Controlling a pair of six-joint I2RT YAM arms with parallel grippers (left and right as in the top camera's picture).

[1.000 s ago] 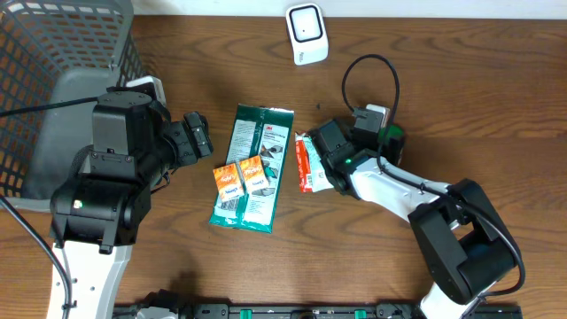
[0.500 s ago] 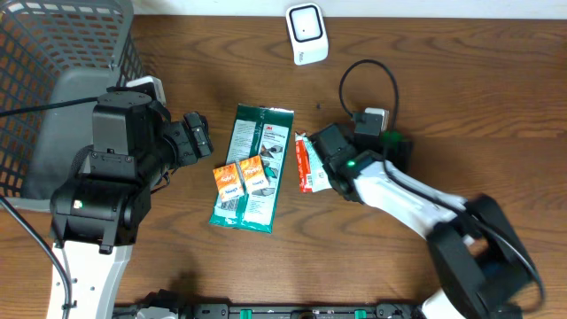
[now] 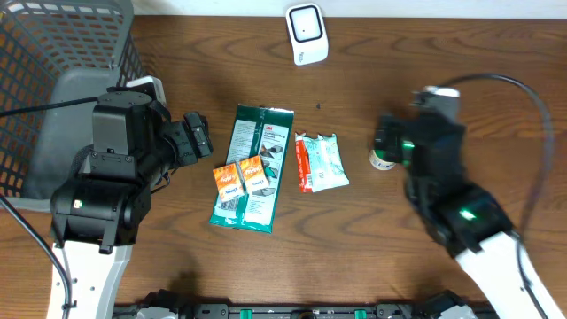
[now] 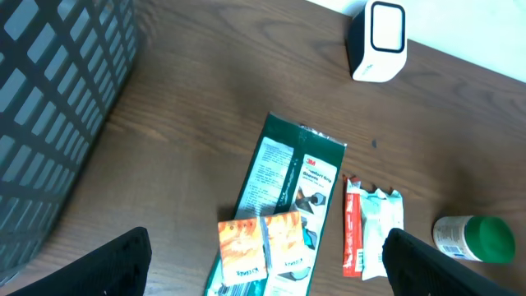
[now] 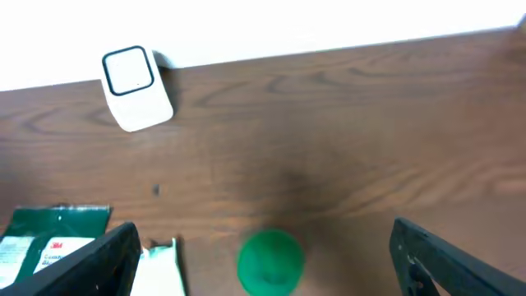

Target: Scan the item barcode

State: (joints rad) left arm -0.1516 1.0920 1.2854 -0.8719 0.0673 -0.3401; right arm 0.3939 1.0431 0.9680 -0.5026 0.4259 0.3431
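The white box-shaped barcode scanner (image 3: 306, 34) stands at the desk's (image 3: 461, 80) far edge, about midway along it, with its window turned up. Well apart from it, in the middle of the brown wooden desk, lies a flat dark green plastic packet (image 3: 259, 151) with its long side running from far edge to near edge. Two small orange sachets (image 3: 241, 179) rest side by side on its lower half. Just beside the green packet, toward the right edge, lies a red-and-white snack packet (image 3: 319, 162), flat and clear of both arms. Farther right stands a small white bottle with a green cap (image 3: 383, 160), upright. The right claw (image 5: 265, 228) hangs above this bottle with its fingers spread wide; the cap shows between them and neither finger touches it. The left claw (image 3: 198, 137) is also wide open and empty, held above the desk to the left of the green packet. A grey plastic basket (image 3: 53, 53) fills the far left corner.
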